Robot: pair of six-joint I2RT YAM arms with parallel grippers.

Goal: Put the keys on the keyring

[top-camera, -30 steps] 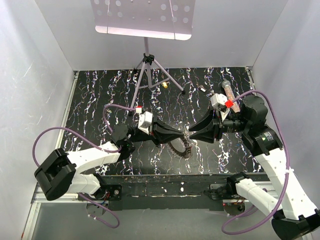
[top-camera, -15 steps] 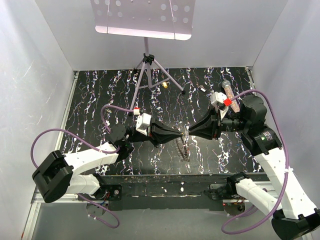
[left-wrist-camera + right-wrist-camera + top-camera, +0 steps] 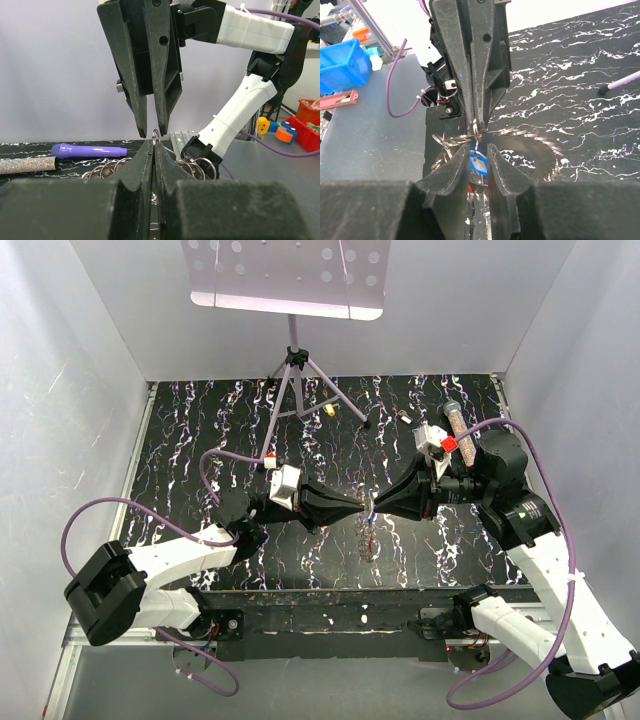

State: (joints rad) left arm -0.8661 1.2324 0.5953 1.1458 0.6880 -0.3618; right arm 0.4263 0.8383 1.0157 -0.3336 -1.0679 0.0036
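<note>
Two robot arms meet tip to tip above the middle of a black table [image 3: 200, 440] veined with white, seen from above. The left gripper [image 3: 360, 507] reaches in from the left with its two fingers pressed fully together, and it pinches the keyring [image 3: 369, 540] at its very tips. In the left wrist view a small wire loop of the ring stands up out of those closed tips. The rest of the keyring hangs below the meeting point, off the table surface, and looks blurred in the right wrist view, where it fans out to both sides. The right gripper [image 3: 386, 506] comes in from the right, facing the left one. Its fingers stand slightly apart, one on each side of the loop. It cannot be told whether they touch the metal. A key with a blue head [image 3: 479, 163] hangs in the gap between the right gripper's fingers, just below the left gripper's tips. On the table beyond the right arm, a purple pen [image 3: 90, 150] lies flat beside a glittery tube [image 3: 25, 165]. A music stand's tripod [image 3: 292, 365] rests at the far edge of the table, well apart from both grippers.
</note>
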